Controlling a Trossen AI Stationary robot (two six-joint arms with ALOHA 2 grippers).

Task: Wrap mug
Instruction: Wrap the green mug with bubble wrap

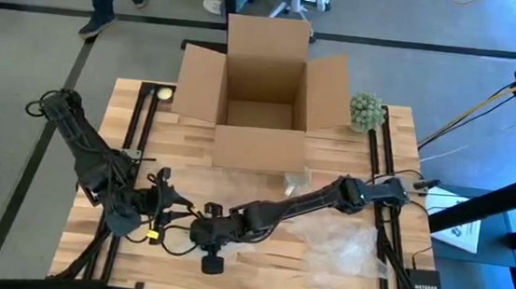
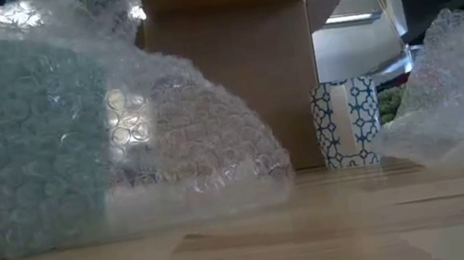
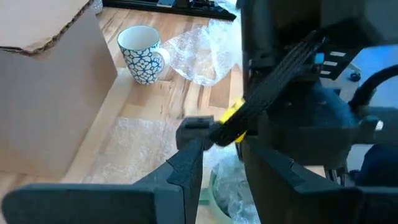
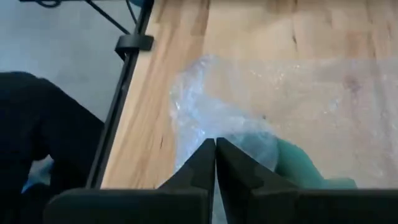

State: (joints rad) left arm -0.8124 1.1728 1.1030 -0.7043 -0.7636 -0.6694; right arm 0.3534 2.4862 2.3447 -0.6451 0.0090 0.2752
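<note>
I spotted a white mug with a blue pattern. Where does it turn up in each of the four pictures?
High view: the white mug with a blue pattern is faint, just in front of the open cardboard box.
Low view: right of centre, upright, against the box's front.
Left wrist view: upper left, beside the box's corner.
Right wrist view: not in it.
Shared landmark: the cardboard box.

Bubble wrap veils a green object, blurring its shape. The right hand covers part of it. The cardboard box runs past the picture's edge.
</note>
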